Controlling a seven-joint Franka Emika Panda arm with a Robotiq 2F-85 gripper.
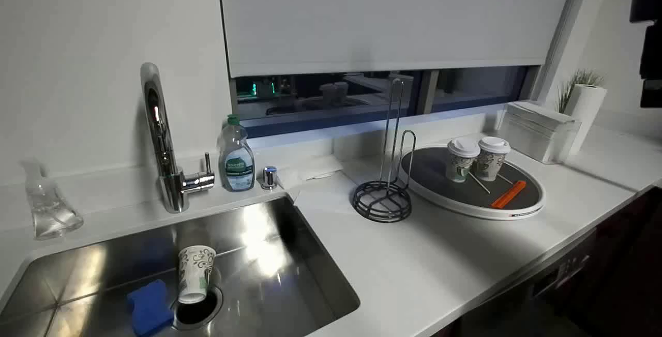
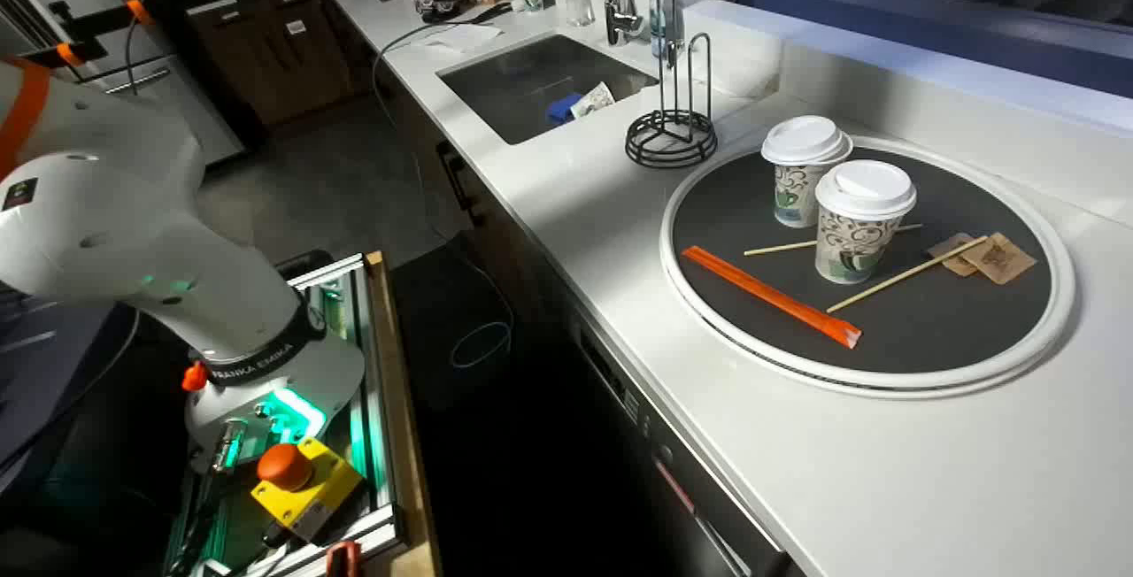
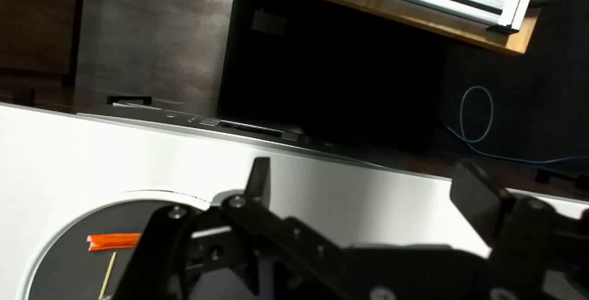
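Note:
My gripper (image 3: 363, 185) is open and empty in the wrist view, over the white counter near its front edge. Dark gripper or arm parts show at the top right edge of an exterior view. Nearest is a round grey tray with a white rim (image 3: 34, 270) (image 1: 517, 214) (image 2: 885, 384). It bears an orange packet (image 3: 114, 241) (image 1: 509, 195) (image 2: 770, 296), two lidded paper cups (image 1: 460, 164) (image 2: 859, 236), thin wooden sticks (image 3: 108, 274) (image 2: 903, 276) and brown packets (image 2: 1005, 260). The cups stand upright, out of the wrist view.
A black wire stand (image 1: 382, 203) (image 2: 671, 142) stands between tray and sink (image 1: 320, 285). The sink holds a tipped paper cup (image 1: 196, 272) and blue sponge (image 1: 150, 308). A faucet (image 1: 166, 156), soap bottle (image 1: 238, 169), white box (image 1: 535, 133) and paper roll (image 1: 587, 112) stand behind.

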